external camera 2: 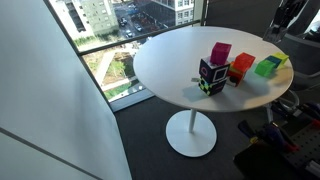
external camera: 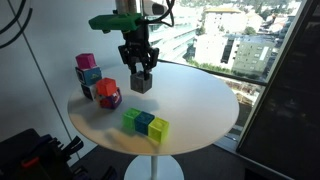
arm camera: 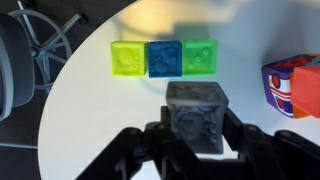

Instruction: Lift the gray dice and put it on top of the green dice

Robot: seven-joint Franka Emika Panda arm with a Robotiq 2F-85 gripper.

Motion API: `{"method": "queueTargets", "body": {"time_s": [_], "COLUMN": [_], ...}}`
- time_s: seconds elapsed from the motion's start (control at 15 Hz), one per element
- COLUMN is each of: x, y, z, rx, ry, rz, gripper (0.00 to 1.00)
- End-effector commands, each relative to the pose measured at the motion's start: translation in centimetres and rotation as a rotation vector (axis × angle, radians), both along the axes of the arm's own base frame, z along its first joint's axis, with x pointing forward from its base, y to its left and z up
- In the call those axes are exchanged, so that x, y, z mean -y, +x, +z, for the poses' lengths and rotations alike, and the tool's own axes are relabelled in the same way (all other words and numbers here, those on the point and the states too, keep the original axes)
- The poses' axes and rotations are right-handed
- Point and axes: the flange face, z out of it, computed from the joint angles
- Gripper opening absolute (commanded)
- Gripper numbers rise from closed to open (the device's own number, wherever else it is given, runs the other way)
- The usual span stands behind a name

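The pincer (external camera: 140, 73) is closed on the gray dice (external camera: 141, 84), one finger against each side face. In the wrist view the gray dice (arm camera: 196, 110) sits squarely between the dark fingers (arm camera: 150, 142). Its underside is well clear of the table (external camera: 200, 100). It is over the middle of the round white top, towards the far edge in an exterior view.

Just beyond it in the wrist view lies a row of three cubes touching side by side: the green dice (arm camera: 200, 56), a blue cube (arm camera: 163, 58) and a yellow cube (arm camera: 127, 58). In an exterior view the green dice (external camera: 131, 120) and its row sit close to the near edge. Bare white top separates the row from the held dice, and more lies open towards the window-side edge.

A cluster of coloured blocks (external camera: 93, 80) stands near the edge away from the window, with a red and purple block (external camera: 108, 96) at its inner side.

The cube tops carry raised marks, too blurred to read.
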Motion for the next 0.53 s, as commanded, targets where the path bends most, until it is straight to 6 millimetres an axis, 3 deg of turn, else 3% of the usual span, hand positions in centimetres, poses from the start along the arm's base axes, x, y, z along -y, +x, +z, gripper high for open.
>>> {"method": "queueTargets", "body": {"time_s": [0.0, 0.47], "x": [0.00, -0.01], "y": [-0.02, 0.02], "z": [0.01, -0.29], "rx": [-0.001, -0.008], "ry": [0.000, 0.001], "rz": [0.000, 0.000], "gripper": [0.52, 0.52]}}
